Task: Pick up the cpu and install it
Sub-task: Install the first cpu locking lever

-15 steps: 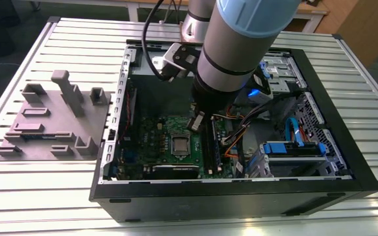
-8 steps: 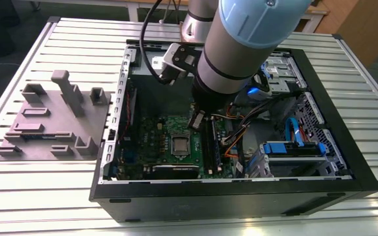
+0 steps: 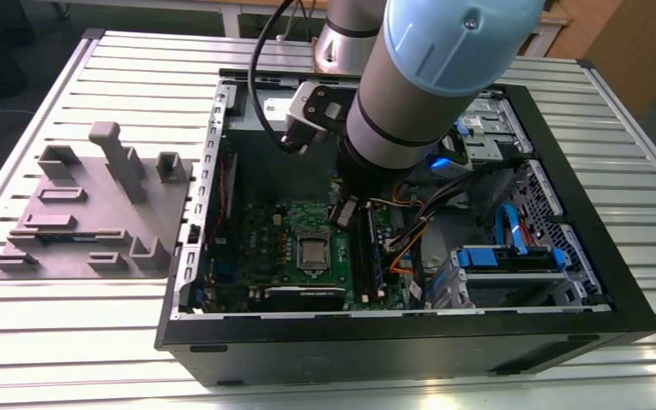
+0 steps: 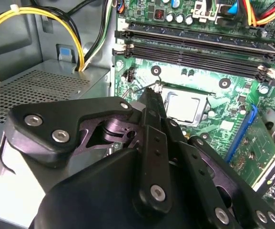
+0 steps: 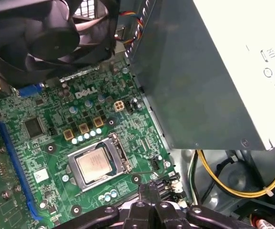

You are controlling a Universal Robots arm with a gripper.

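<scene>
My jaws are closed on nothing, tips together, hanging near the socket (image 5: 119, 151); the cpu (image 5: 98, 164) lies flat inside it on the board (image 5: 142, 129), so I judge placing done; any move now calls for clearing the memory slots (image 4: 194, 52).

A ribbed metal table (image 3: 78, 342) of long silvery slats spans the exterior view. An open black computer case (image 3: 396, 346) lies on its side across the middle and right of the frame. A flat grey plate (image 3: 66, 231) with raised grey blocks rests on the slats at the left.
</scene>
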